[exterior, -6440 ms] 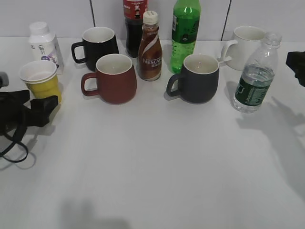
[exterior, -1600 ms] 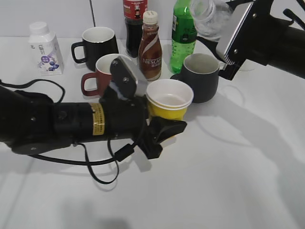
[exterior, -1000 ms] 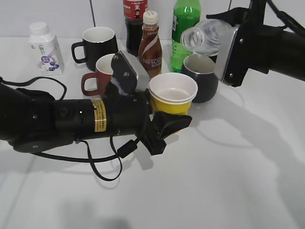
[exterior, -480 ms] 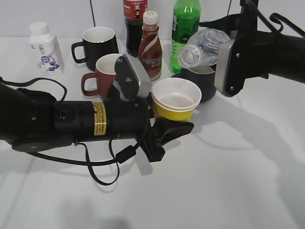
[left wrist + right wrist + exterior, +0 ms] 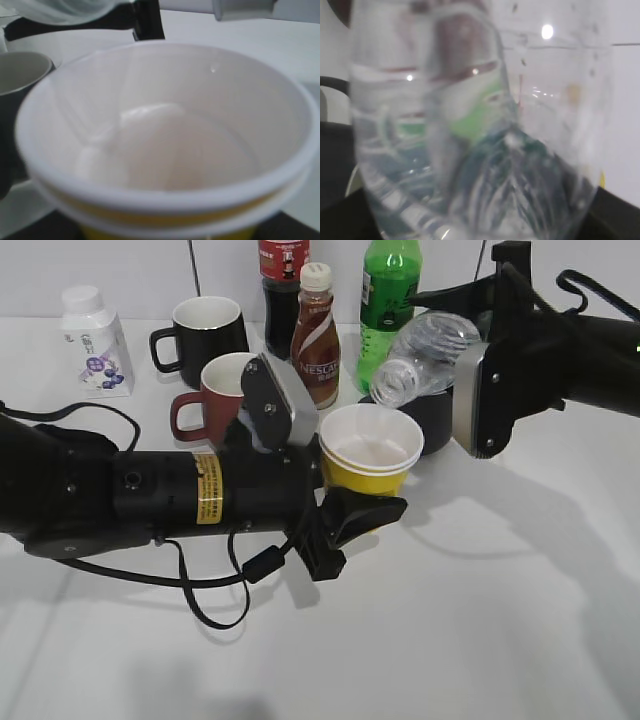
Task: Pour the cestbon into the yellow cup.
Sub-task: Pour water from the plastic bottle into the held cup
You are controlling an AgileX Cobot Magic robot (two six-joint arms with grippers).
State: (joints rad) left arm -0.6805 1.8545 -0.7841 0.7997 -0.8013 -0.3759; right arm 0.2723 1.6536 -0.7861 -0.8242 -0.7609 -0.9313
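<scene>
My left gripper [image 5: 345, 512] is shut on the yellow cup [image 5: 369, 452] and holds it upright above the table at centre. The cup fills the left wrist view [image 5: 165, 145], its white inside showing. My right gripper [image 5: 478, 390] is shut on the cestbon [image 5: 425, 352], a clear bottle tipped on its side with its neck pointing down-left, just above and behind the cup's far rim. The bottle fills the right wrist view [image 5: 475, 150]; its fingers are hidden there. I cannot make out a stream of water.
Behind stand a red mug [image 5: 205, 400], a black mug [image 5: 200, 325], a dark grey mug [image 5: 432, 418], a Nescafe bottle [image 5: 316, 335], a green soda bottle [image 5: 385, 295], a cola bottle [image 5: 283, 275] and a white milk bottle [image 5: 93, 340].
The left gripper took the cup from the far left and carried it to the centre. The right gripper lifted the bottle, moved it left and tipped it lower toward the cup.
</scene>
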